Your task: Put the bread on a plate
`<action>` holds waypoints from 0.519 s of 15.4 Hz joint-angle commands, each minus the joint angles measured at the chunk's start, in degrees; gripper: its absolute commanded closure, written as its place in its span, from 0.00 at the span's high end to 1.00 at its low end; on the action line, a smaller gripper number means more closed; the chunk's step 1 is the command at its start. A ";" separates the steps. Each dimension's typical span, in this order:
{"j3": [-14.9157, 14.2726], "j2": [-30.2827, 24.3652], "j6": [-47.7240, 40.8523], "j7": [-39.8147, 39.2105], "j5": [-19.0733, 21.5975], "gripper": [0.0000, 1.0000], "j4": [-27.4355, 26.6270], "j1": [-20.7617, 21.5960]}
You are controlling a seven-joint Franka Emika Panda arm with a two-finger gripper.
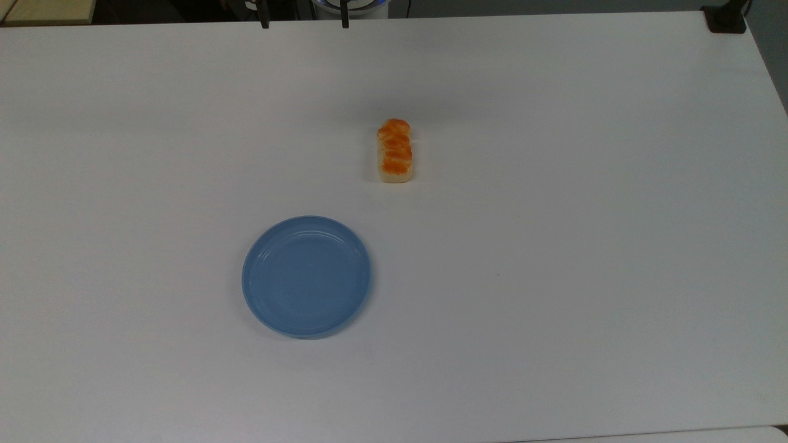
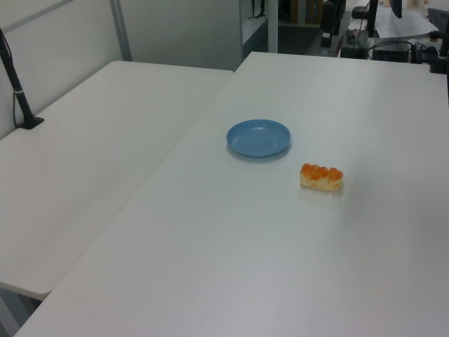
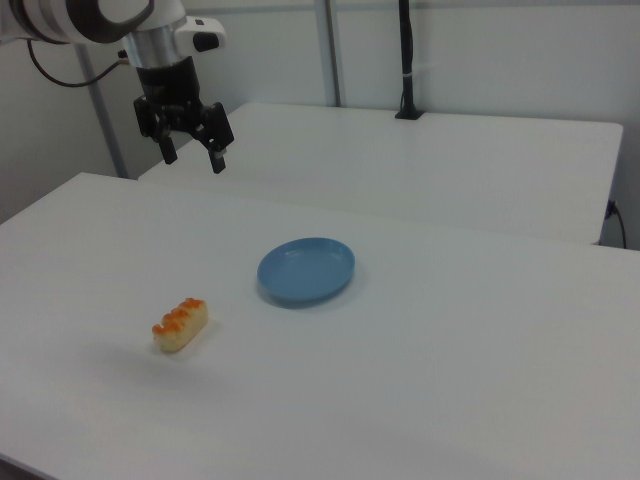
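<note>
Gripper [image 3: 192, 154] spread wide, high above table [image 3: 450, 330]
We drop onto bread [image 3: 181, 324] w/ jaws across its short width, then carry to plate [image 3: 306, 270]

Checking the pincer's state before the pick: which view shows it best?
The right view: the pincer hangs whole above the table, fingers apart. The top view catches just two dark fingertips at its upper edge.
</note>
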 commanded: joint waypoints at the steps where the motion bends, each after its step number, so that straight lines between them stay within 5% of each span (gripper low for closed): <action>1: -0.34 -0.59 0.64 -0.04 0.06 1.00 -0.84 0.29; 8: -0.34 -0.42 0.73 -0.29 -0.29 1.00 -0.84 0.38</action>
